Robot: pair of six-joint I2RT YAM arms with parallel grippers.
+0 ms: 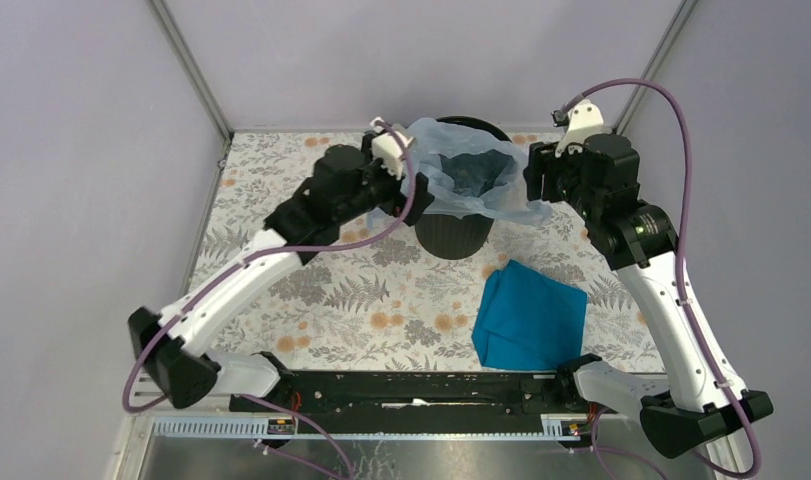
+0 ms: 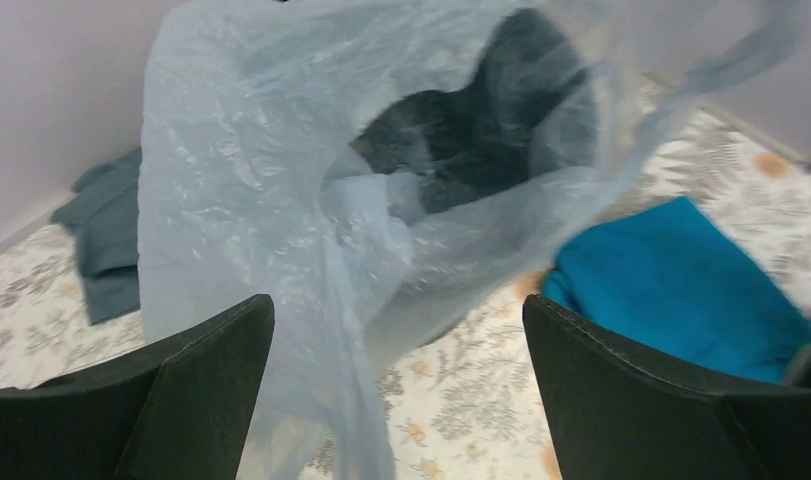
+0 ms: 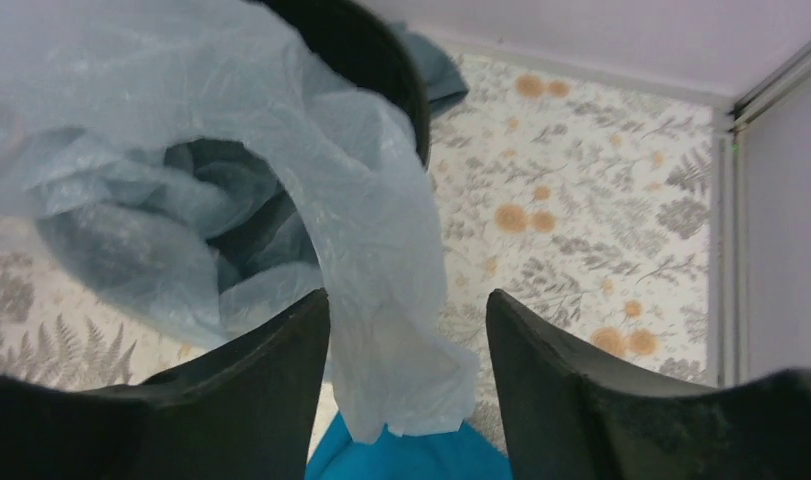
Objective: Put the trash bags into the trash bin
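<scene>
The pale blue translucent trash bag [image 1: 471, 170] lies draped over the mouth of the black trash bin [image 1: 456, 235], sagging into it, with its edges hanging outside on both sides. My left gripper [image 1: 419, 198] is at the bin's left rim. In the left wrist view it [image 2: 396, 305] is open, with a hanging fold of the bag [image 2: 281, 200] between the spread fingers; the bin [image 2: 526, 90] shows dark through the film. My right gripper [image 1: 534, 180] is at the right rim. In the right wrist view it [image 3: 406, 300] is open, with a flap of the bag [image 3: 381, 250] hanging between the fingers beside the bin's rim [image 3: 386, 60].
A bright teal cloth [image 1: 531, 315] lies folded on the flowered table at front right of the bin and also shows in the left wrist view [image 2: 681, 280]. A dull grey-blue cloth [image 2: 106, 240] lies behind the bin by the wall. Metal frame posts [image 1: 196, 70] stand at the back corners.
</scene>
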